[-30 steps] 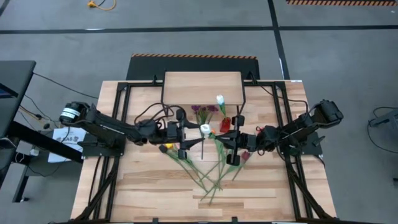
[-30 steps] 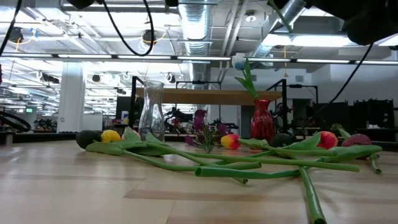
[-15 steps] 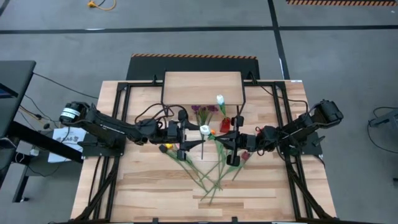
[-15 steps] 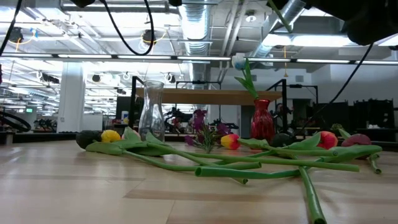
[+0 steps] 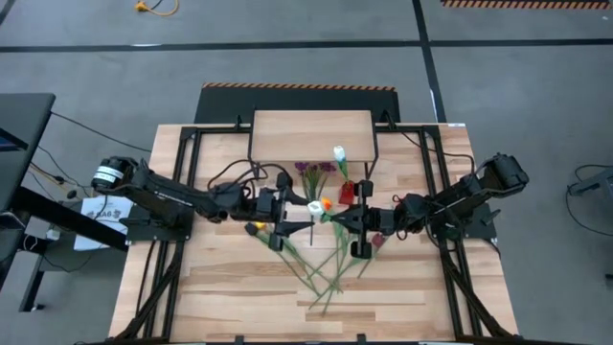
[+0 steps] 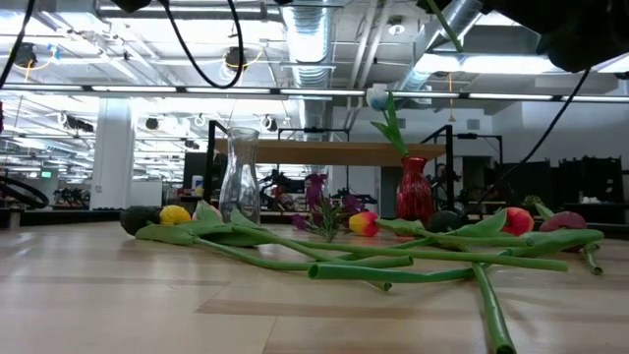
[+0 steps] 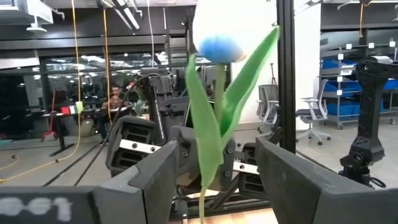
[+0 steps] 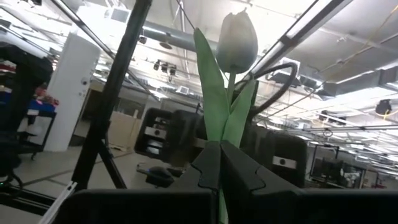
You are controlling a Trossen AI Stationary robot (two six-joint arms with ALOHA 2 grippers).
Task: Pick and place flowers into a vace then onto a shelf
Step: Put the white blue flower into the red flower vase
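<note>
My right gripper (image 8: 219,163) (image 5: 335,218) is shut on a white tulip (image 8: 236,40), raised over the middle of the table. The tulip's head (image 5: 315,208) shows between the two arms. My left gripper (image 7: 214,180) (image 5: 293,217) faces it, open, one finger on each side of the tulip (image 7: 214,46) without touching it. Other flowers (image 5: 330,259) lie flat on the table: yellow (image 6: 175,213), orange (image 6: 364,224), pink (image 6: 518,220), maroon and a purple sprig (image 5: 312,171). A red vase (image 6: 415,189) holds another white tulip (image 5: 339,153). A clear glass vase (image 6: 239,177) stands empty. The shelf (image 5: 311,132) stands behind them. My right gripper pinches the white tulip's stem where the leaves join it (image 8: 222,134) between its two fingers. The fingers come level from the table's right and lie across the stem. The tulip stands upright and lifted clear, head above the fingers; its lower stem shows below them.
Long green stems (image 6: 413,270) fan out toward the near edge. Black frame rails (image 5: 182,192) run along both sides of the slatted table. Bare table (image 5: 220,287) lies near the front edge. The room beyond shows desks and chairs.
My right gripper, with the white tulip in it, has barely moved. The tulip's head now sits slightly nearer the table's near edge. The flowers and vases on the table have stayed put.
</note>
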